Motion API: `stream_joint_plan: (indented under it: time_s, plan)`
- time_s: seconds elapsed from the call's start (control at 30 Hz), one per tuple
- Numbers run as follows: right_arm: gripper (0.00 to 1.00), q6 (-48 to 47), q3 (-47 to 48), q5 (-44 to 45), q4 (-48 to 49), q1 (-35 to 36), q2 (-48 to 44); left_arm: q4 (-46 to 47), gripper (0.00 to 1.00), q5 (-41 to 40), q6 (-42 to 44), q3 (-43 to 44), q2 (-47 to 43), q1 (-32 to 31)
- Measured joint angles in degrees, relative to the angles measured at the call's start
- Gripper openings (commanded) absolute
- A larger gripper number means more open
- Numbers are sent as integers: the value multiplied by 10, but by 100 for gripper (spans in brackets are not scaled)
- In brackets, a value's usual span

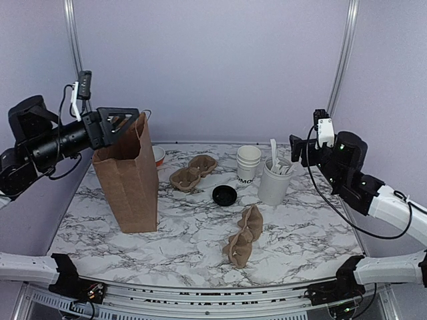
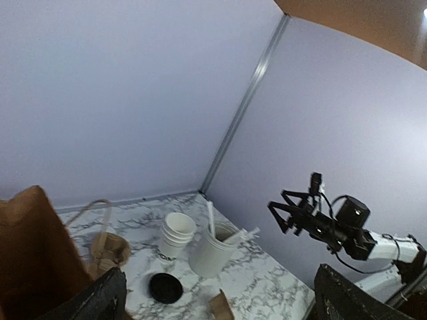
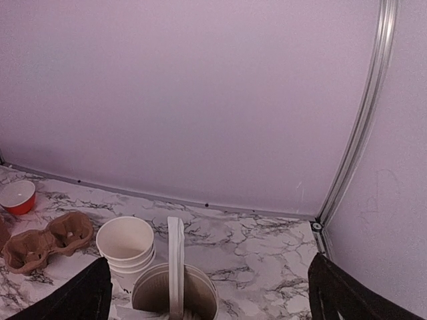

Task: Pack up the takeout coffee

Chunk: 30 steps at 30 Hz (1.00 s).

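Both end effectors [image 1: 135, 121] [image 1: 294, 149] aloft, jaws agape

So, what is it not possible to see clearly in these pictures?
Inside of the paper bag: top view shows only part of it.
Small bowl: top view, half hidden behind the bag.
Lettering on the stacked white cups: top view, too small to read.
Utensil cup: right wrist view, cut off by the bottom edge.

— Are we in a café?
— No, we're in a robot test cell: plain lilac panels [image 1: 213, 67], an aluminium rail [image 1: 343, 60], a marbled tabletop [image 1: 307, 233], with a left arm [image 1: 57, 141] and a right arm [image 1: 350, 170].
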Motion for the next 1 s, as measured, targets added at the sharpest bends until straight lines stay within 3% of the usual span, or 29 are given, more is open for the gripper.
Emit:
stream_joint_plan:
  time_s: [0.13,0.27,0.43,0.6,0.73,1.0]
  plan:
    - [100,30,41,26,-55,0,24,-3,99,-93,62,85,128,-184]
    - [100,62,61,65,-99,0,22,7,99,-131,85,144,236,-250]
    - [100,84,52,74,-131,0,-17,59,99,-129,57,120,314,-265]
    - [100,118,-14,83,-136,0,-115,150,99,-160,-23,7,320,-262]
    - [100,155,-23,86,-167,-2,-136,179,99,-189,-90,-67,315,-244]
    - [100,266,-24,16,-268,-2,-102,156,99,-169,-138,-11,419,-232]
